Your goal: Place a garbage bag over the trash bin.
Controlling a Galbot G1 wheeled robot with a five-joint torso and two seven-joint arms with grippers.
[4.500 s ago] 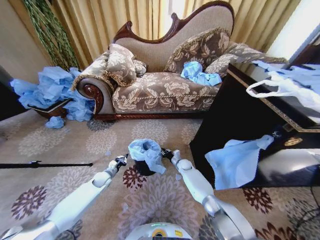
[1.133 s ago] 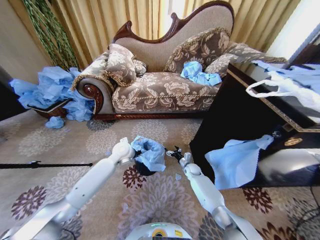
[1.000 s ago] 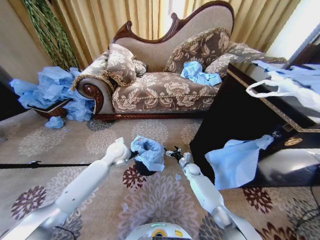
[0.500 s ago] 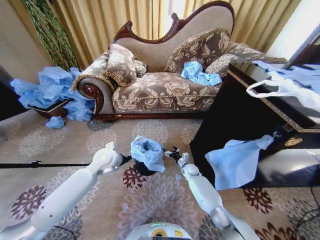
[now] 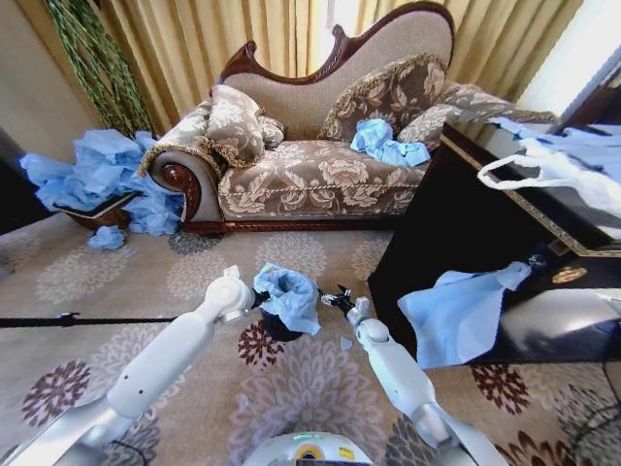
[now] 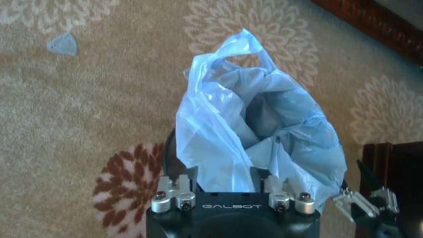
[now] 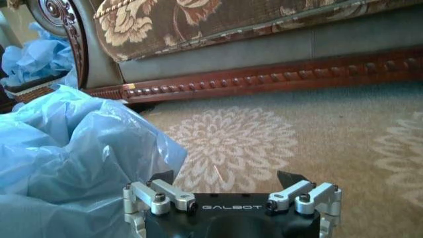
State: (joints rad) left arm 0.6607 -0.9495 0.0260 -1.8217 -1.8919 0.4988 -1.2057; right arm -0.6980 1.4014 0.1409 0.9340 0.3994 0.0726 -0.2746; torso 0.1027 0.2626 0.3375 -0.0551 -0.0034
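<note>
Our left gripper [image 5: 258, 298] is right up against the left side of the garbage bag [image 5: 288, 294]. In the left wrist view the blue bag [image 6: 254, 134] comes down between our left fingers [image 6: 173, 187], but we cannot tell if they pinch it or stand apart. Our right gripper [image 5: 333, 296] is just beside the bag on the other side. In the right wrist view our right fingers [image 7: 162, 177] stand wide apart with only carpet between them, and the bag [image 7: 73, 148] puffs up beside one finger.

The bag is thin and light blue. It sits crumpled over the top of the trash bin [image 5: 277, 328], and its mouth is open. The bin is small, round and black, and we see just a bit of it under the bag. It stands on the flowery carpet [image 5: 146, 277] between our two arms.

A tiny blue scrap [image 5: 346, 342] lies on the carpet near our right arm. Behind the bin stands a big sofa [image 5: 320, 146] with another blue bag [image 5: 385, 142] on its seat. A pile of blue bags [image 5: 102, 180] sits to the left of the sofa. To the right is a dark cabinet [image 5: 466, 243] with a flat blue bag [image 5: 456, 311] hanging down its side and a white bag [image 5: 553, 173] on top.
</note>
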